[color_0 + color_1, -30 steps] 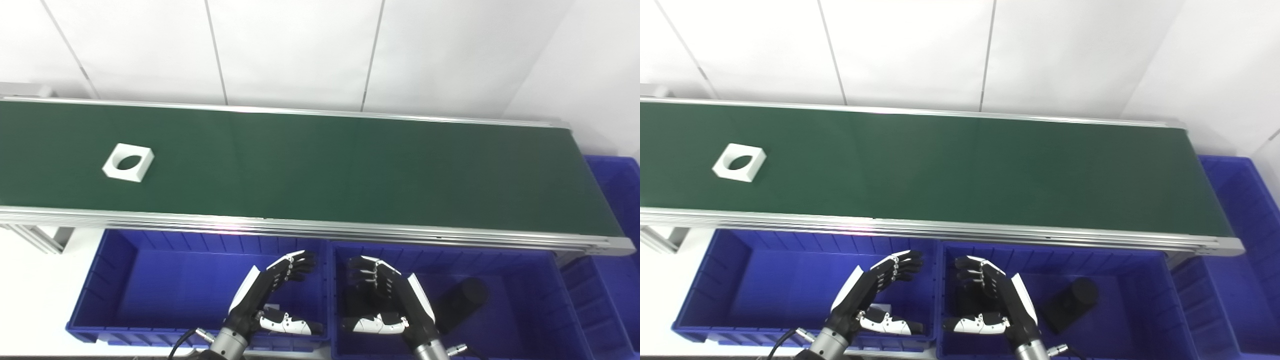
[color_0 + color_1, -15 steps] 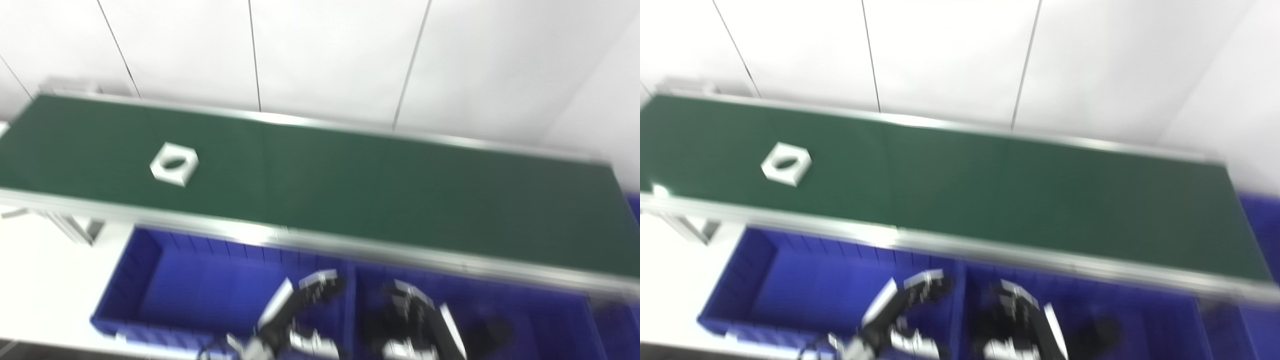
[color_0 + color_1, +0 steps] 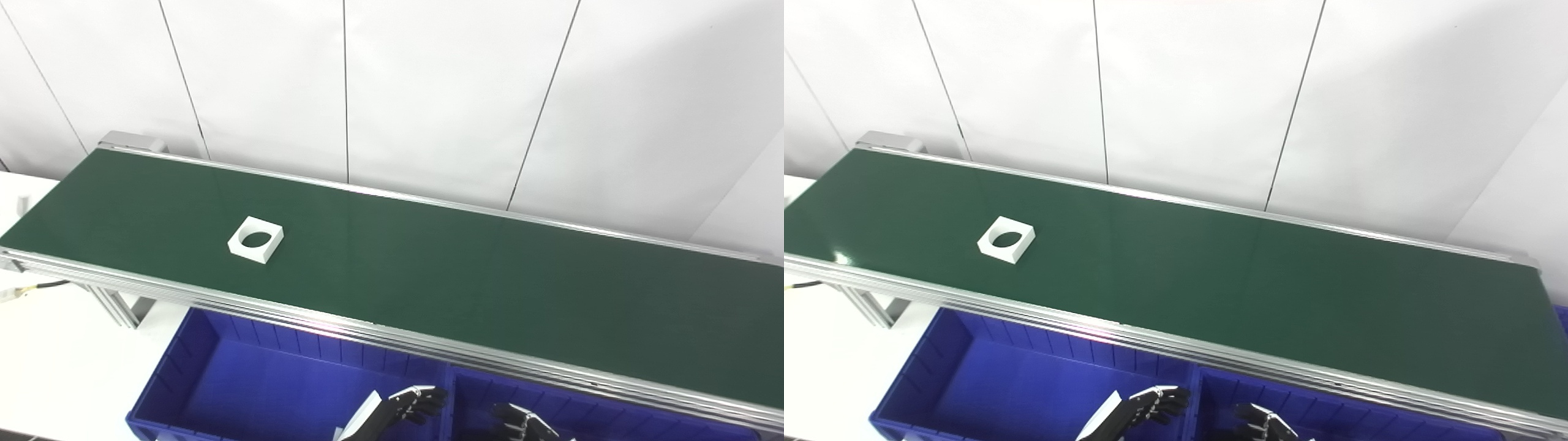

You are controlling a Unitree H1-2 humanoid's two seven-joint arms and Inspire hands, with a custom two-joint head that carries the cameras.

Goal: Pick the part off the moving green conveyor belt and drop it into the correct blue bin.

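While both robot hands hang empty, fingers apart, the white part lies well apart, up-left.

— What colours do you log on the line?
— You have a dark green conveyor belt in silver rails, carrying one plain white part.
— And below it?
— You see two solid blue bins, left bin and right bin; left hand and right hand show black fingers, the left with a white back. White panelled wall with thin dark seams.
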